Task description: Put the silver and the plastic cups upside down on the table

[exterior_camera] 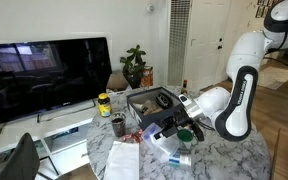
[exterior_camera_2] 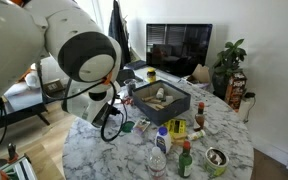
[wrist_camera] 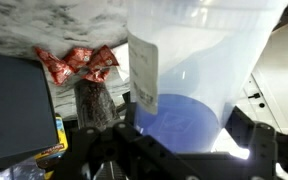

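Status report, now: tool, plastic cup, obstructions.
Tool astride plastic cup; grip unconfirmed. Cup's orientation unclear. Red wrappers on table close beside it.

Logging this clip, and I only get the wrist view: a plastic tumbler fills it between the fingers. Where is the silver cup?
Observer: In an exterior view the silver cup stands near the table edge, seemingly mouth up, not far from the gripper and the plastic tumbler.
Operator: Anything close to it?
Observer: A cluster of small bottles stands beside it on the marble.
Operator: And what lies beyond the table?
Observer: A dark television, visible in both exterior views.
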Robot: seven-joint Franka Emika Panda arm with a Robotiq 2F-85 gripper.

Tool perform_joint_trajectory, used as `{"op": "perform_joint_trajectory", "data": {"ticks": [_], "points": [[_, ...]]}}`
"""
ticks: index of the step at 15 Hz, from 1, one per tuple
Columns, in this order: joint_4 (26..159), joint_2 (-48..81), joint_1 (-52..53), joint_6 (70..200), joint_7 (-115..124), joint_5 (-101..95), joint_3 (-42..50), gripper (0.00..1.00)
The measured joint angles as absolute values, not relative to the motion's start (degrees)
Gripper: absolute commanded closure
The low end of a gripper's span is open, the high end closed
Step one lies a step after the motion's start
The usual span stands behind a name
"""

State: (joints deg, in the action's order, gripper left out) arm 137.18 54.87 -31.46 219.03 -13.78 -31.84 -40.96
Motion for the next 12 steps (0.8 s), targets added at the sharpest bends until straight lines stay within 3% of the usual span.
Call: {"op": "perform_joint_trajectory", "data": {"ticks": [3,4,12], "points": [[135.38,54.25,-26.91,220.55,-10.52,-31.95,-38.97,0.14],[135.1,54.04,-26.31,220.58,-10.06,-31.95,-38.75,0.39],[129.92,54.34,-18.48,226.02,-4.09,-39.2,-31.2,0.39]]}}
